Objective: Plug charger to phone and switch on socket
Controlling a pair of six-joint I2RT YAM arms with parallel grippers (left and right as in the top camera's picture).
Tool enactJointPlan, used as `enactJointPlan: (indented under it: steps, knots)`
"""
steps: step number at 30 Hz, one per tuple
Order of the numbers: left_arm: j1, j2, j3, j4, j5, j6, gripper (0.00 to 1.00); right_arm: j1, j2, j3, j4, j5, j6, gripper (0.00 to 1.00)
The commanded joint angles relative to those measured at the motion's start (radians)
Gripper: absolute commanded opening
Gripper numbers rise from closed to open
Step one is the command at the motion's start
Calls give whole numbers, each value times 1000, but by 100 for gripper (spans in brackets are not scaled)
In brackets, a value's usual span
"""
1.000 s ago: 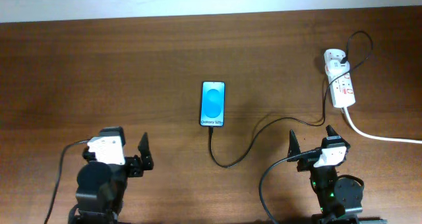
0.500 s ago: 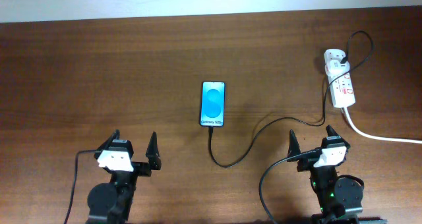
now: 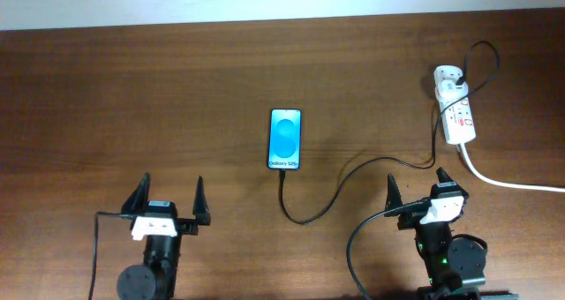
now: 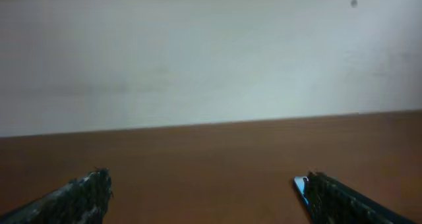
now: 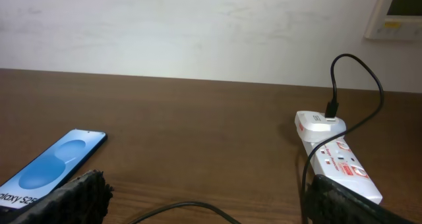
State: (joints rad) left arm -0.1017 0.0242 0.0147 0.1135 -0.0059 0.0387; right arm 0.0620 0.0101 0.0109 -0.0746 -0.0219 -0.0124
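The phone [image 3: 285, 138] lies flat mid-table, blue screen up; the right wrist view shows the phone [image 5: 54, 167] at the left. The charger [image 3: 328, 198], a thin black cable, runs from the phone's near end in a loop across to the socket [image 3: 456, 115] at the far right. A black plug sits in the socket [image 5: 337, 161]. The cable [image 5: 191, 207] passes just ahead of my right gripper [image 5: 208, 188]. My left gripper [image 3: 171, 189] is open at the near left, holding nothing. The right gripper [image 3: 417, 182] is open at the near right, also holding nothing.
A thick white cord [image 3: 512, 183] leaves the socket toward the right edge. The far table edge meets a pale wall [image 4: 211, 66]. A wall panel [image 5: 402, 12] hangs at the upper right. A sliver of the phone [image 4: 300, 184] shows beside my left gripper's right finger [image 4: 333, 196].
The left arm has turned and shifted a little to the right, its open fingers now pointing straight at the far side. The right arm, phone and cable have not moved.
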Motion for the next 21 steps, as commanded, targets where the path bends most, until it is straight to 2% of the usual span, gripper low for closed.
enactJointPlan:
  steps: [1,5,8,13,16,21]
  knots:
    - [36,-19,-6,5,8,-50,99,10,-7,-5,-5,12,-6,98]
    - [46,-19,-6,-66,-2,-139,99,10,-7,-5,-6,11,-6,98]
    - [46,-19,-6,-195,-44,-236,99,10,-6,-5,-6,12,-6,98]
    - [46,-19,-6,-193,-46,-230,99,10,-7,-5,-6,12,-6,98]
    - [46,-19,-6,-198,-8,-89,99,10,-7,-5,-5,12,-6,98]
    - [46,-19,-6,-198,-9,-60,99,10,-7,-5,-6,12,-6,98]
